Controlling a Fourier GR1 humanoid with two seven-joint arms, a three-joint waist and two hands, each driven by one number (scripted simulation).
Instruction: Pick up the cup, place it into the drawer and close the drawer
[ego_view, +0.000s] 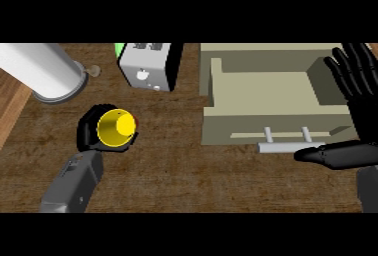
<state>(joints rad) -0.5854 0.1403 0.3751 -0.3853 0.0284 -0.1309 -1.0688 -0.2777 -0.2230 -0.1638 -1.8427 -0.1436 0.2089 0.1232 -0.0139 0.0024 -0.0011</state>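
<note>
Your left hand (94, 131) curls around the yellow cup (116, 128) left of the open drawer (275, 90), nothing placed yet, while your right hand (354, 75) rests open beside it.

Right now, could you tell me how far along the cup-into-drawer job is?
Done: the drawer stands open and holds nothing visible. In hand: the left hand is curled round the yellow cup, away from the drawer. The right hand is open beside the drawer. Left: carrying the cup over, putting it in, and pushing the drawer shut.
</note>
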